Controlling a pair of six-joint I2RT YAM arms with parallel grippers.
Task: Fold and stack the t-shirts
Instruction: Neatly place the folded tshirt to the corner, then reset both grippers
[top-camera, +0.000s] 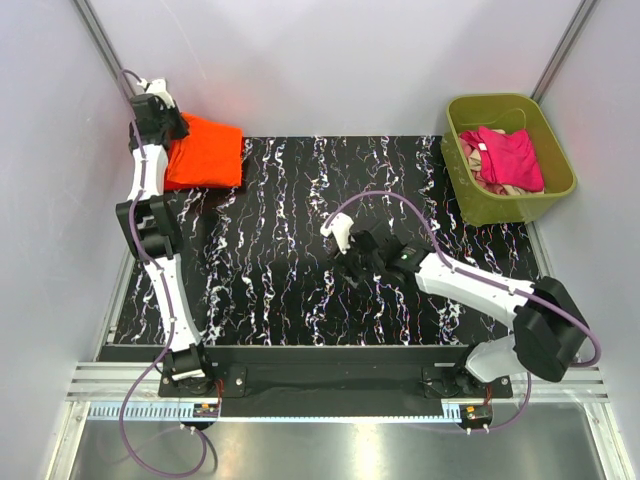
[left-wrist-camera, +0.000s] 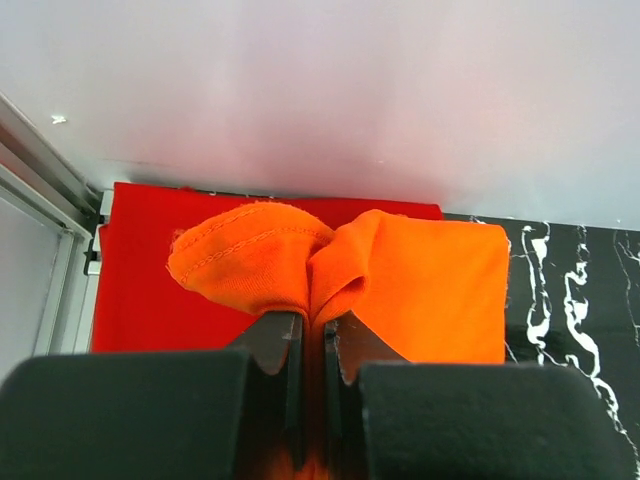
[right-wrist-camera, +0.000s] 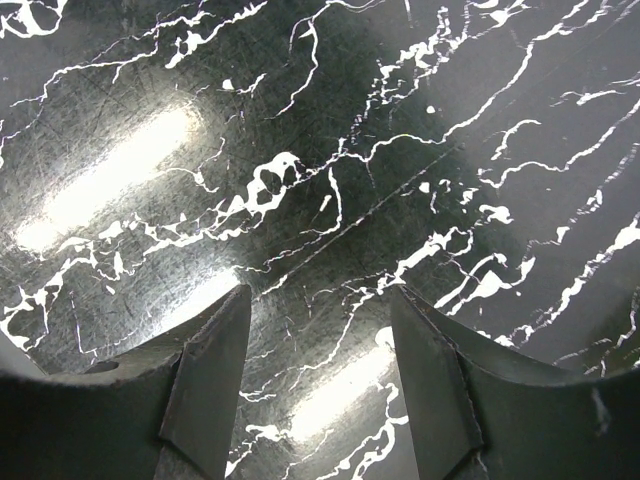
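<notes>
Left gripper (left-wrist-camera: 312, 335) pinches the orange shirt (left-wrist-camera: 420, 290); only its wrist view reveals a red shirt (left-wrist-camera: 140, 270) beneath. Right gripper (right-wrist-camera: 320, 350) hangs spread above the counter (right-wrist-camera: 300, 150).

Most of the red t-shirt (left-wrist-camera: 140, 270) lies hidden under the orange t-shirt (left-wrist-camera: 440, 290), whose pinched fold vanishes inside the left tool (left-wrist-camera: 312, 328). The magenta t-shirt (top-camera: 512, 158) buries the beige t-shirt (top-camera: 480, 181).

Blk/wht arms (top-camera: 172, 295), purple cables (top-camera: 385, 194)
</notes>
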